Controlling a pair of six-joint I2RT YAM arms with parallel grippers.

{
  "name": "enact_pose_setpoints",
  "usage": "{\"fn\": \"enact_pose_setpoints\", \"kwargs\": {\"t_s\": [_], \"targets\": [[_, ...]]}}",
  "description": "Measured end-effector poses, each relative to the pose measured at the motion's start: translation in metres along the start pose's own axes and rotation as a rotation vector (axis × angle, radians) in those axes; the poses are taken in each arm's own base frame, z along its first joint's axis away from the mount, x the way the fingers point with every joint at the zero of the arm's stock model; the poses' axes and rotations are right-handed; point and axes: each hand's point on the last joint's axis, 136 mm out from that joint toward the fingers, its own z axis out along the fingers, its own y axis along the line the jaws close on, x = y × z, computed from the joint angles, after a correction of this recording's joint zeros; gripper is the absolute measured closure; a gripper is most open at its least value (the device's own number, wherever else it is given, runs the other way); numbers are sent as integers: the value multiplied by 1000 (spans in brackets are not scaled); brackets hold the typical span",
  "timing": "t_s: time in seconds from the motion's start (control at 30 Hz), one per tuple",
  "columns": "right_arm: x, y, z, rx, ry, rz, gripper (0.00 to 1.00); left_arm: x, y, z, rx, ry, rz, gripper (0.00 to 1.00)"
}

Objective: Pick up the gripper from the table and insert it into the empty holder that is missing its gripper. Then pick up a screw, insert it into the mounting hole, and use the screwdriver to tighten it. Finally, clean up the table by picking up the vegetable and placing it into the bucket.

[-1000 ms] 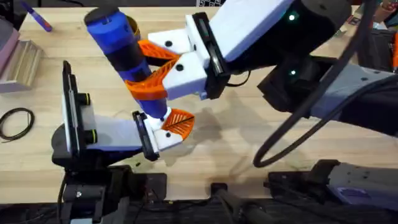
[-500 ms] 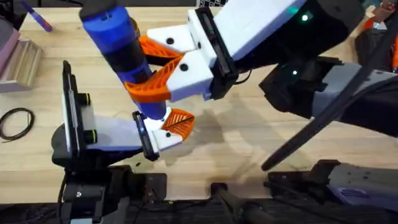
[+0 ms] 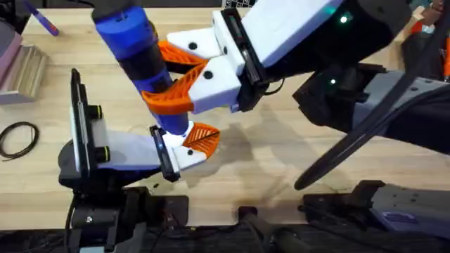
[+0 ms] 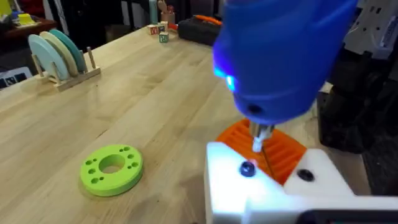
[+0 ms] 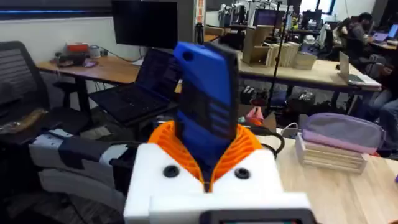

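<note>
Screwdriver point(image 3: 133, 53): held upright by the right gripper point(image 3: 179, 77), whose orange pads are clamped on its blue barrel; the tip is set down on the white part of the left gripper.
Change: over the last second the barrel has been tipped slightly further left at its top; in the last half second almost nothing has moved, so the screw is judged to be in the tightening stage.
Left wrist view: a thin metal tip point(image 4: 258, 140) is seen just above a dark screw point(image 4: 247, 168) in white plastic; a blue light glows on the barrel.
Left gripper: closed.
Textures: smooth blue plastic, ribbed orange pads, matte white mount, pale wood table point(image 3: 281, 161).
Disc point(image 4: 112, 169): lime-green, ringed with holes, lying flat, well apart.
</note>
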Motion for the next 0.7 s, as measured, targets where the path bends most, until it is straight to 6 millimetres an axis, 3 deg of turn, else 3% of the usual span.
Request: {"fn": "enact_pose_setpoints", "kwargs": {"t_s": [0.4, 0.7], "targets": [[1, 0, 0, 1, 2, 4, 978, 0, 0, 0, 0, 0, 0, 988], [15, -6, 2, 5, 20, 39, 978, 0, 0, 0, 0, 0, 0, 988]]}}
